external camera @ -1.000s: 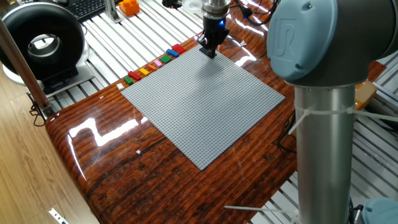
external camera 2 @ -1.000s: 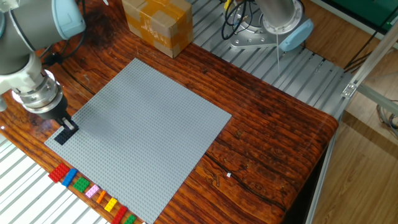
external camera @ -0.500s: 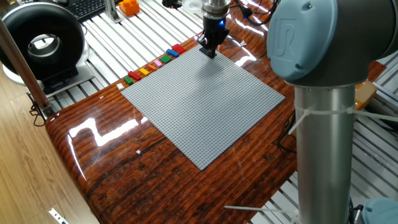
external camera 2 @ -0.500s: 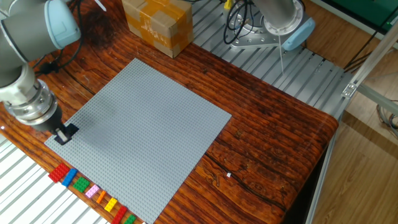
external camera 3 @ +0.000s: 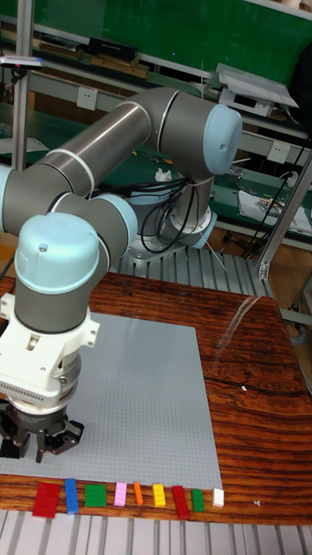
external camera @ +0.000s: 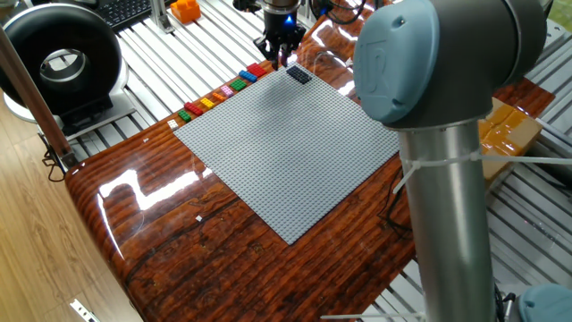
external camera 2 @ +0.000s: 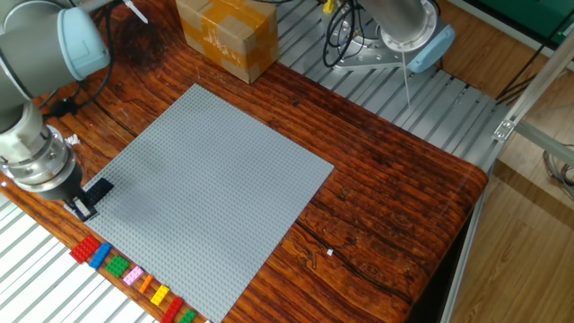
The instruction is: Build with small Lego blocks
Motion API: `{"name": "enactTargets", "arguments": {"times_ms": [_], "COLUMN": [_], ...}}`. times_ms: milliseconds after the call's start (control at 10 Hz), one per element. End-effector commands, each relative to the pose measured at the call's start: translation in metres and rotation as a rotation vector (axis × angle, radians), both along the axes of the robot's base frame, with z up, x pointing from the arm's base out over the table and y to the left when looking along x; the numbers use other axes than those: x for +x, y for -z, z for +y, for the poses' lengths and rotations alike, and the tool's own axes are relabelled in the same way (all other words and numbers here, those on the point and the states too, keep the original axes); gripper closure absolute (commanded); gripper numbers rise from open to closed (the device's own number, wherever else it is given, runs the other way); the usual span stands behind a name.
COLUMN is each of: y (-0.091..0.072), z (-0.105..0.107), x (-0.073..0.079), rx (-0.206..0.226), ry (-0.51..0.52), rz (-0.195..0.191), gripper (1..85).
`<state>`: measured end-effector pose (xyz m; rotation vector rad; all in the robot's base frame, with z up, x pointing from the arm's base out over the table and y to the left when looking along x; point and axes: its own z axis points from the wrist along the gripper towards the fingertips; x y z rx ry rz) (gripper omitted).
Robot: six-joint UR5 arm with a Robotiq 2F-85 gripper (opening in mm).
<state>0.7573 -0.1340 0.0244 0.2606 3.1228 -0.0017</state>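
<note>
A black small Lego block [external camera: 298,75] [external camera 2: 99,189] lies on the grey baseplate [external camera: 295,152] [external camera 2: 215,170] [external camera 3: 147,390] near its corner. A row of small Lego blocks [external camera: 219,92] [external camera 2: 134,276] [external camera 3: 121,494] in red, blue, green, pink, orange and yellow lines the table edge beside the plate. My gripper [external camera: 280,52] [external camera 2: 76,206] [external camera 3: 39,442] hovers at the plate's edge, between the black block and the red block [external camera: 256,70] [external camera 2: 84,248] at the row's end. Its fingers are spread open and hold nothing. The tall fixed view shows part of the black block at its left edge.
A cardboard box [external camera 2: 226,34] stands on the table beyond the plate's far side. The arm's thick upright link [external camera: 447,197] fills the right foreground. An orange chunky object [external camera: 185,10] and a black round device [external camera: 58,58] sit off the table on the slatted bench.
The gripper has let go of the black block, leaving it on the baseplate. It has shifted off the plate's corner toward the red end of the block row.
</note>
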Motion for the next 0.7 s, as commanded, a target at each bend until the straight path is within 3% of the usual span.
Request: {"name": "enactTargets", "arguments": {"times_ms": [0, 200, 600], "y": [-0.003, -0.003, 0.001], "z": [-0.001, 0.005, 0.019], "x": [0.014, 0.022, 0.032], "rx": [-0.023, -0.014, 0.0], "ry": [-0.067, -0.134, -0.146], "rz": [-0.024, -0.045, -0.06], "gripper": [56.0, 56.7, 56.7]}}
